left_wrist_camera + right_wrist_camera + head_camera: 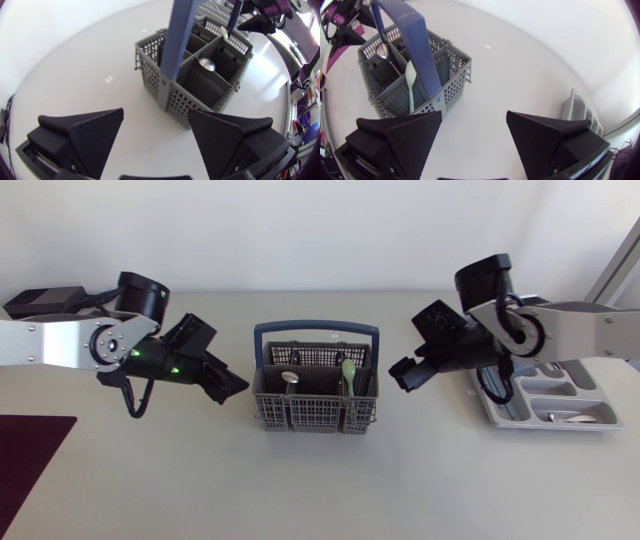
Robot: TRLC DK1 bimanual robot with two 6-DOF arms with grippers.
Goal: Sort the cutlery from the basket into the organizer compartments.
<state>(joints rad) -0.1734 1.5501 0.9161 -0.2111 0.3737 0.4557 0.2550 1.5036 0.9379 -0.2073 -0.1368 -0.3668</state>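
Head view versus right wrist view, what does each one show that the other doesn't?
Only the head view shows the cutlery lying in the organizer. Only the right wrist view shows the right claw from close up, open and empty. Both show the basket, its silver spoon, its green spoon and at least an edge of the organizer.

Off-white matte table (320, 490) takes up most of the head view, with a plain, smooth top. A dark maroon mat (30, 455) lies flat on it at the near left corner, cut off by the view's edge. Both wrist views show a small pale square mark (108, 78) on bare tabletop. Light is even and diffuse, shadows soft and faint. The table's far edge runs straight across.
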